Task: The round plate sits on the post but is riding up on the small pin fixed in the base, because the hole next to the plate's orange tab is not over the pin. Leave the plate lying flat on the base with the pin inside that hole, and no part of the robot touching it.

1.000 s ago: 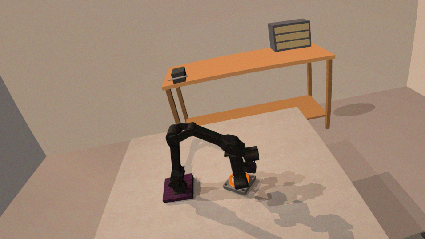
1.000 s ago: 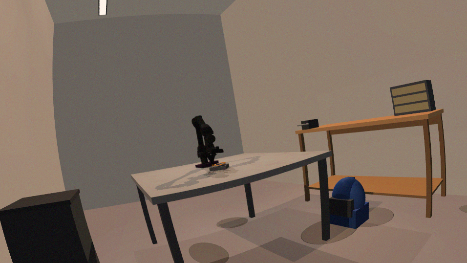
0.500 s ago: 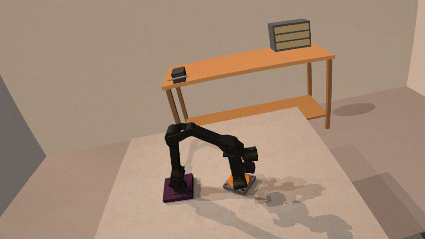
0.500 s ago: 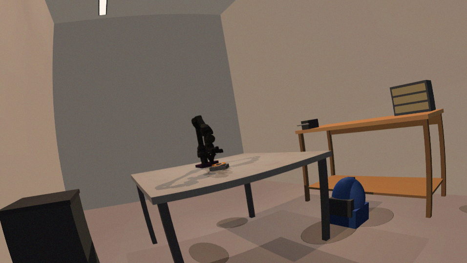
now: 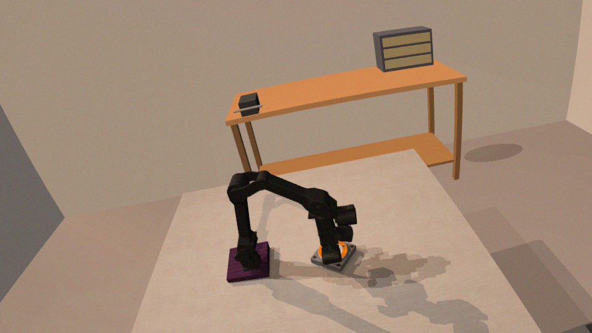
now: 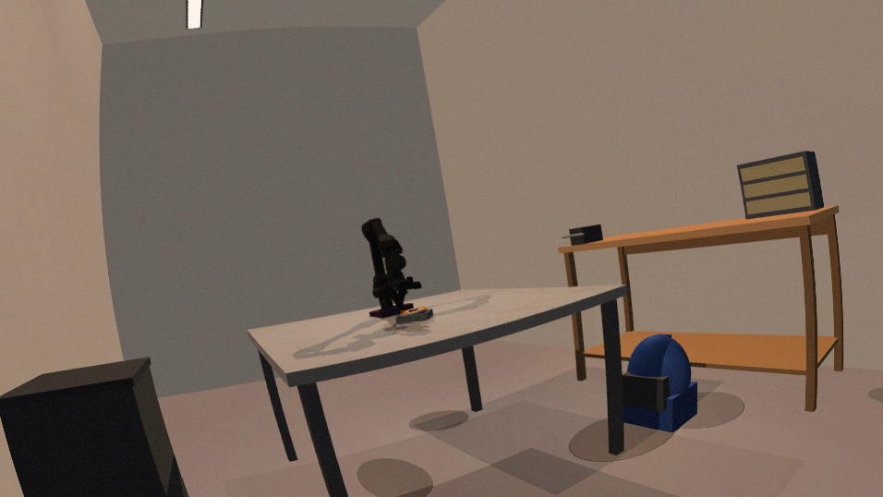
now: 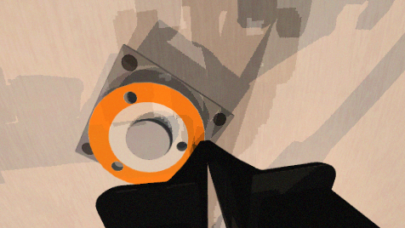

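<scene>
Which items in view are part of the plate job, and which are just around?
Part of the job:
- round plate
- base
- gripper, shut, at the plate's edge

Just around:
- drawer unit
- black block with a rod
- blue domed object
- dark cabinet

The long orange table point(image 5: 347, 88) point(image 6: 697, 233) stands near a plain tan wall point(image 5: 165, 82) point(image 6: 617, 123), with a low shelf point(image 5: 352, 153) point(image 6: 722, 352) under its top, and on it sit a small black block point(image 5: 249, 103) point(image 6: 587, 234) at one end and a gray box with three yellow-brown fronts point(image 5: 404, 49) point(image 6: 779, 184) near the other. A pale table point(image 5: 198, 306) point(image 6: 525, 302) with dark legs stands on the dusty pink floor point(image 5: 103, 265) point(image 6: 215, 426), near a round-topped blue thing point(image 6: 660, 370) and a big dark box point(image 6: 74, 432). A big gray wall point(image 5: 20, 186) point(image 6: 265, 154) rises behind, and one white light point(image 6: 193, 13) shines up high.
</scene>
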Controlling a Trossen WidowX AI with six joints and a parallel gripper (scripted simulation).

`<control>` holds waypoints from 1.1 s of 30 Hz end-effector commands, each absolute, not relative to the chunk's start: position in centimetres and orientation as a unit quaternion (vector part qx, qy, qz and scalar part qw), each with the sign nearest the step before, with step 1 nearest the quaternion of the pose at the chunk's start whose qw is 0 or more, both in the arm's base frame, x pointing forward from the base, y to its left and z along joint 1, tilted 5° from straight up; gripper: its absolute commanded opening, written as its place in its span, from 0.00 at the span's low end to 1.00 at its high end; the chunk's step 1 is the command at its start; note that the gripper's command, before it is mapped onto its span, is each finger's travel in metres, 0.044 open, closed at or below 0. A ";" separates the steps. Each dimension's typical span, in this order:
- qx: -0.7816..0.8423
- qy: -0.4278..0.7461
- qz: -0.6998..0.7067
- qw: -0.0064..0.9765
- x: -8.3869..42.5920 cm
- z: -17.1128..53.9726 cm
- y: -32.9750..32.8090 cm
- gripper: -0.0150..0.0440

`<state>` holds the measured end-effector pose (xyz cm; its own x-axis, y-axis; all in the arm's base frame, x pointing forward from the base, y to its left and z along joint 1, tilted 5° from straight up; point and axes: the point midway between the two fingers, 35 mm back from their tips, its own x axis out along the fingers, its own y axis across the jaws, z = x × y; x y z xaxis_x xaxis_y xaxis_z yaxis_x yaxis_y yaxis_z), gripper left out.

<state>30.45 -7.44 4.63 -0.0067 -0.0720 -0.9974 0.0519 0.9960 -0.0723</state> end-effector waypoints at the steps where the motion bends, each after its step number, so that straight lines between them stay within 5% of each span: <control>1: -0.008 0.715 -0.041 0.698 29.7 4.2 -7.3 0.25; 33: -0.008 0.715 -0.041 0.698 27.6 4.3 -5.9 0.25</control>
<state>28.13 -6.29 4.60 -0.0135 -0.0773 -0.9969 0.0442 0.9960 -0.0778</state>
